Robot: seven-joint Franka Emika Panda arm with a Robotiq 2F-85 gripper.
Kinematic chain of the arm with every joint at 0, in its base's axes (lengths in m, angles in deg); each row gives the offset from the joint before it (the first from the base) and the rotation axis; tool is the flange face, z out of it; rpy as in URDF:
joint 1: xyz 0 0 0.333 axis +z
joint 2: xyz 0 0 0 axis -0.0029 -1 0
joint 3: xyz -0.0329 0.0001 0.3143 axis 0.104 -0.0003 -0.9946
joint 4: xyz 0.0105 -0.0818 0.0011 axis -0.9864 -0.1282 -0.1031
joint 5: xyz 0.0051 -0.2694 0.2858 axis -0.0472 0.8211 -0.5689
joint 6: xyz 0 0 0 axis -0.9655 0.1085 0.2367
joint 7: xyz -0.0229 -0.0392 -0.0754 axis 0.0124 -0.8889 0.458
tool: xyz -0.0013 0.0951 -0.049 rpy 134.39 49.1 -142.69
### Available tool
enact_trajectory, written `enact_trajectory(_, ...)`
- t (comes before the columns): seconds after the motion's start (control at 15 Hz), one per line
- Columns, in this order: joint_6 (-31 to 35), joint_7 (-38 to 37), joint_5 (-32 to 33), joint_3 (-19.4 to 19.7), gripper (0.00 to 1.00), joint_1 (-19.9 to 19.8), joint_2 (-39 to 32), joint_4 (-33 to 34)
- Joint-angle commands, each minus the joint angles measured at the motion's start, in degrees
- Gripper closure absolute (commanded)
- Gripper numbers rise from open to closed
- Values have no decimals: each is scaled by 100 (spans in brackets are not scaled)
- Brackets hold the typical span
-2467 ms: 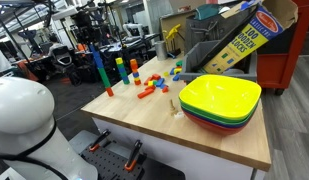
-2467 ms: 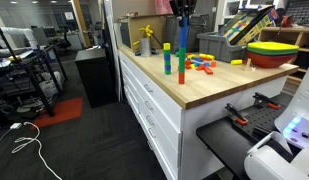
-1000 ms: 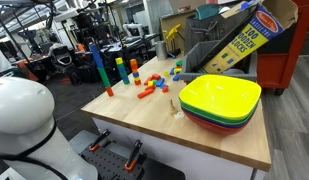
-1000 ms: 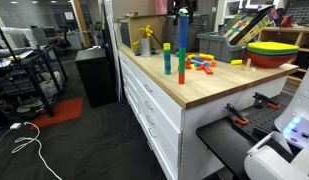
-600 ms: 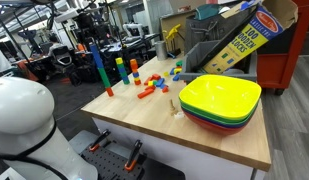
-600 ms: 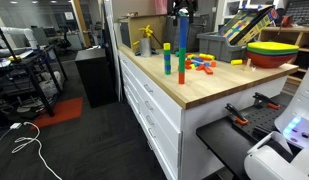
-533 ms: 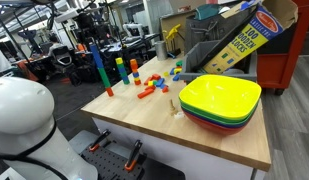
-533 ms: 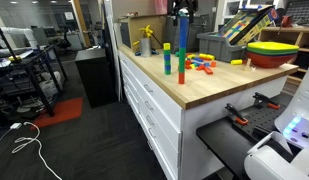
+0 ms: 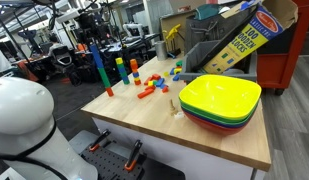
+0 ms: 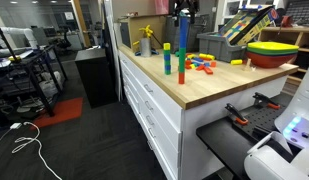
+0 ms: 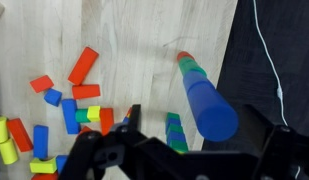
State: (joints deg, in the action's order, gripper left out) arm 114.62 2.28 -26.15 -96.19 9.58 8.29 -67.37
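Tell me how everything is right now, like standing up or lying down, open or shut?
end effector: open, above the tall tower, holding nothing.
tall tower: upright, blue on top.
short green tower: upright beside it.
loose blocks: lying flat, scattered.
bowls: nested, top one empty.
block box: tilted.
drawers: shut.

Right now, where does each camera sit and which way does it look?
An exterior view: behind the white robot base, facing across the table at the block tower.
An exterior view: on the floor side, facing the drawers; base at lower right.
Wrist view: above the tower, looking straight down; open gripper at bottom.
All three share the tower.
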Motion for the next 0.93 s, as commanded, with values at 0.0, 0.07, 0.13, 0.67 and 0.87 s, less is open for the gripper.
enact_trajectory(0.0,104,-173,122,20,0,-31,77,-137)
enact_trajectory(0.07,100,-174,124,21,0,-34,82,-154)
enact_trajectory(0.13,100,-175,128,23,0,-38,84,-169)
enact_trajectory(0.67,113,-201,191,22,0,-47,88,-213)
enact_trajectory(0.87,114,-202,186,24,0,-49,94,-222)
